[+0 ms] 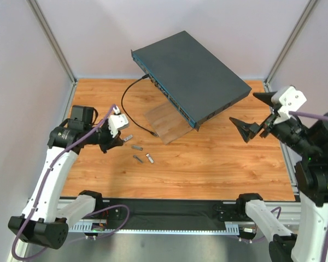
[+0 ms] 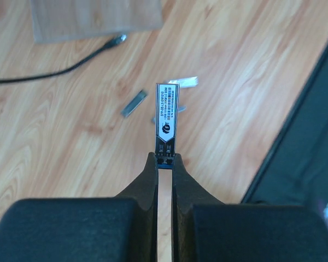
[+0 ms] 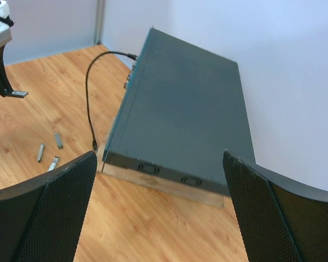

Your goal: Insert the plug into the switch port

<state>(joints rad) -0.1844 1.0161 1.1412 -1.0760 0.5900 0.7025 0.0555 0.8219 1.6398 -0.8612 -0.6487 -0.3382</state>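
Observation:
The switch (image 1: 191,76) is a flat dark grey box with a teal front edge, lying tilted on a pale wooden board (image 1: 167,124). My left gripper (image 1: 120,139) is shut on one end of a small metal plug (image 2: 167,115), which sticks out beyond the fingertips (image 2: 153,164) over the table, left of the switch. From the right wrist this plug (image 3: 19,94) shows at the far left. My right gripper (image 1: 254,112) hangs open and holds nothing, right of the switch (image 3: 180,109), facing its short side.
Three loose plugs (image 1: 136,147) (image 1: 138,159) (image 1: 150,159) lie on the wooden table below the left gripper. A black cable (image 1: 128,106) loops from the switch's front to the board. Walls enclose the table at the back and sides.

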